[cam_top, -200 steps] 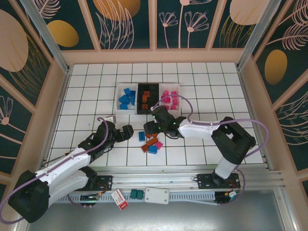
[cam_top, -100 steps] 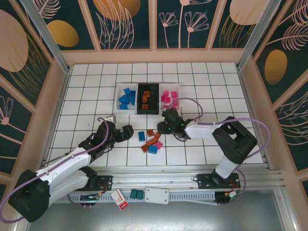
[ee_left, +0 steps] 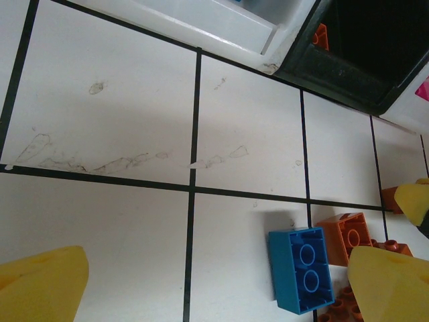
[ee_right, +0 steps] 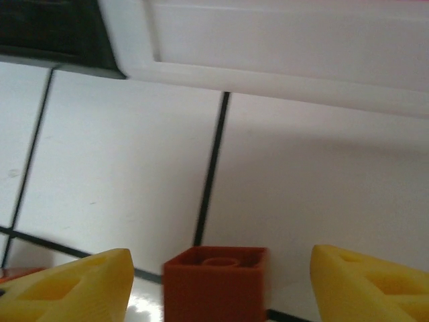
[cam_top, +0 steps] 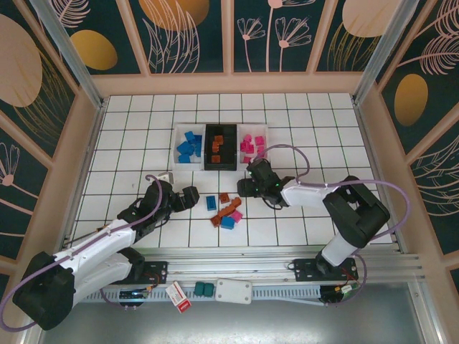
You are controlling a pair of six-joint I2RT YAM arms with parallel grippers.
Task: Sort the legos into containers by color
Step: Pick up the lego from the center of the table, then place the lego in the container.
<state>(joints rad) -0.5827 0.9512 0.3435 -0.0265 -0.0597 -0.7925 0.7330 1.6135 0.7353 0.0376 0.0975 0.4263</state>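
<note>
Our right tool (ee_right: 218, 285) stands parted astride an orange-brown brick (ee_right: 214, 278) on the worktop (ee_right: 120, 168) — lined up, we judge, to pinch it; the left tool (ee_left: 214, 285) gapes wide, empty.

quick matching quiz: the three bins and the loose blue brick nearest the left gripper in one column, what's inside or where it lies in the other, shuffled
Column 1
1. left white bin
2. black bin
3. right white bin
4. loose blue brick

Column 2
a. pink bricks inside
b. on the tiled table, outside every bin
c. blue bricks inside
d. orange bricks inside

Pairs: 1-c, 2-d, 3-a, 4-b
</note>
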